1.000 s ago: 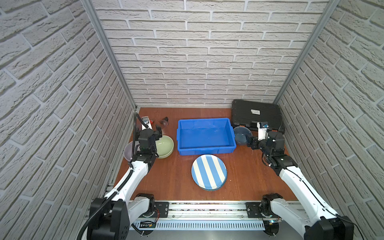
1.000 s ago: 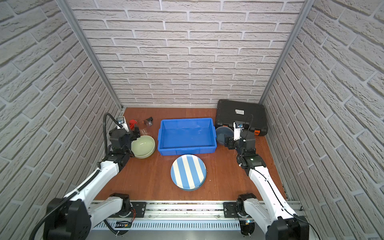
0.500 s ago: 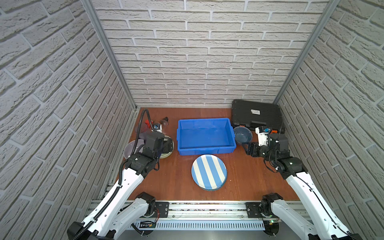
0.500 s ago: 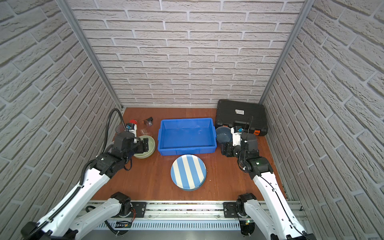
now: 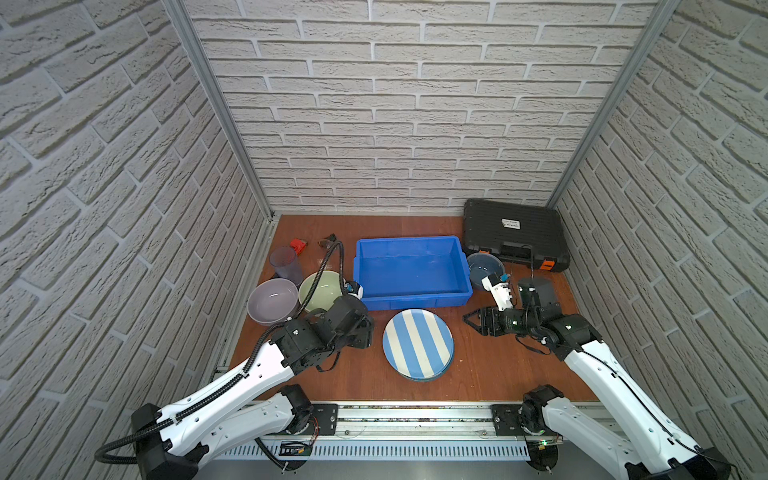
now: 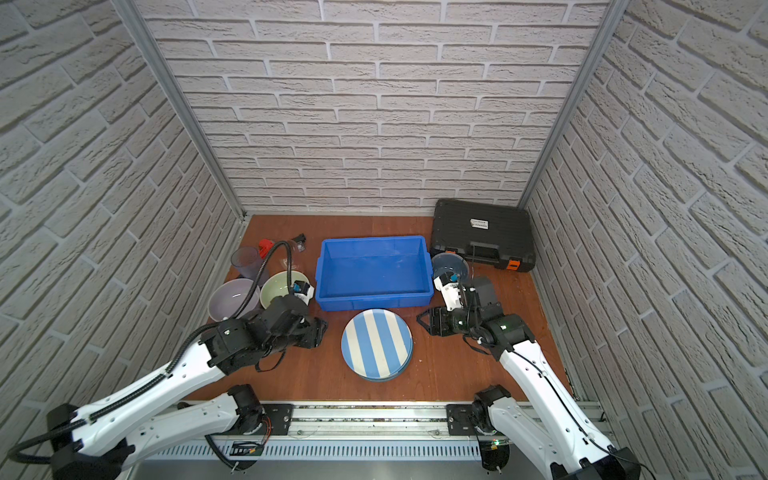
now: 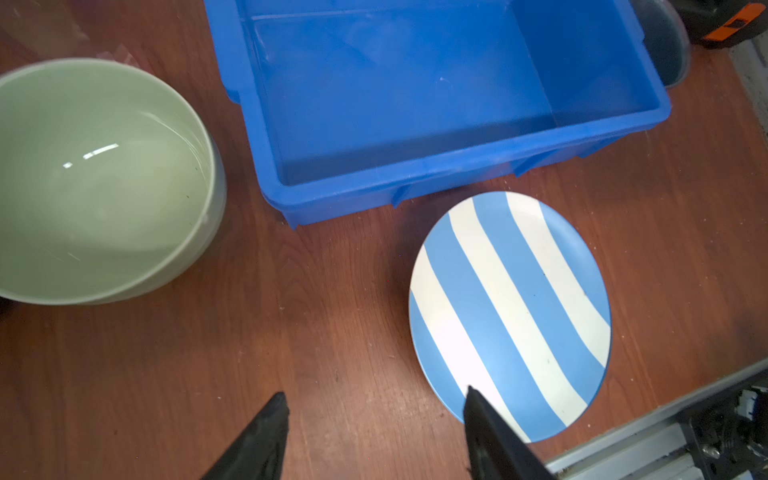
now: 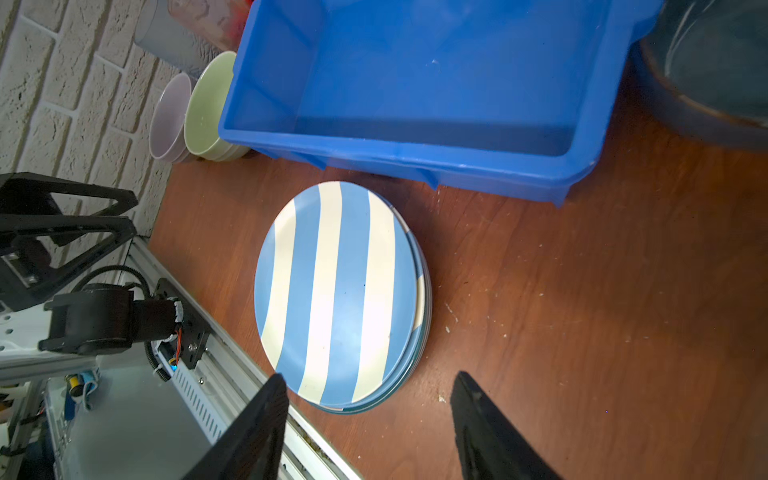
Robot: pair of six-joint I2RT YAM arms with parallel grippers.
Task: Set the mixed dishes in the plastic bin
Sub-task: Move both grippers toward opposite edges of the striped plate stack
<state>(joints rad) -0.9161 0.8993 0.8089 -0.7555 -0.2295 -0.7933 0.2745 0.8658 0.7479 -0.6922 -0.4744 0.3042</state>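
Observation:
The blue-white striped plate (image 5: pixel 417 344) (image 6: pixel 376 343) tops a short stack of plates on the wooden floor, just in front of the empty blue plastic bin (image 5: pixel 415 300) (image 7: pixel 415 183). My left gripper (image 5: pixel 369 329) (image 7: pixel 376 392) hovers open just left of the stack, one fingertip over the plate's rim. My right gripper (image 5: pixel 468 320) (image 8: pixel 369 375) hangs open to the stack's right, holding nothing. A pale green bowl (image 5: pixel 320 289) and a lavender bowl (image 5: pixel 272 300) sit left of the bin, with a tumbler (image 5: pixel 286 264) behind them. A dark blue bowl (image 5: pixel 484 266) stands at the bin's right end.
A black tool case (image 5: pixel 513 232) with orange latches lies at the back right. A red wrench (image 5: pixel 298 245) lies at the back left near the tumbler. Brick walls close in on three sides, and a metal rail (image 5: pixel 415 415) runs along the front.
Both arms have swung in from the bowls toward the striped plate, the left from the green bowl, the right from the dark blue bowl. Both sets of jaws have narrowed.

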